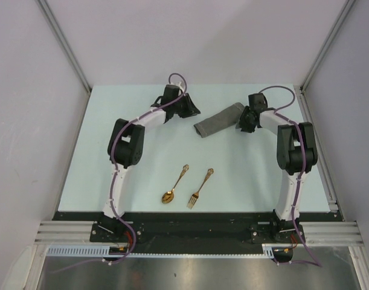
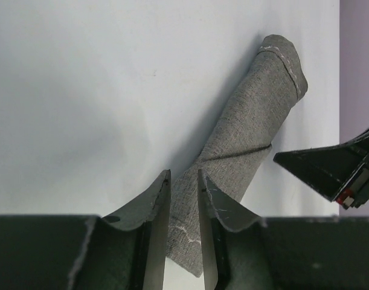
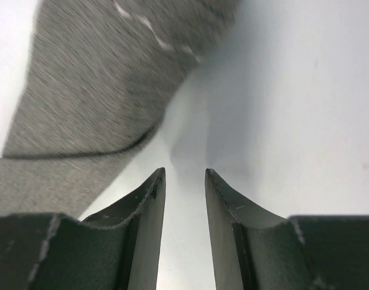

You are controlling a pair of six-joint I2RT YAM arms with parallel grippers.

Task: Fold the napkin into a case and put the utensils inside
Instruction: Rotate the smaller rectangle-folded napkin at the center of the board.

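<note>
Nearest the arm bases, at 6 o'clock on the pale green surface point(image 1: 112, 181), the gold spoon point(image 1: 175, 184) lies just left of the fork point(image 1: 200, 186). They are apart, both handles aim at about 1 o'clock, and neither is touched yet.

Farther off, around 12 o'clock, the grey napkin lies folded as a narrow case point(image 1: 218, 119), slanting from 8 to 2 o'clock. The left gripper point(image 1: 192, 110) hovers by its 8 o'clock end, jaws narrow. Cloth shows through the gap but, as far as I can judge, is not pinched. The right gripper point(image 1: 241, 120) sits at the 2 o'clock end, jaws also narrow, with only bare surface between them.

The folding looks done, so the utensils are probably next. I would lift off without dragging a layer, pin the cloth with one gripper, and slide each utensil in along the fold. Which end is the mouth I cannot tell.

Beyond, plain white walls point(image 1: 202, 36) and slanted metal frame posts point(image 1: 63, 42) close the cell.
</note>
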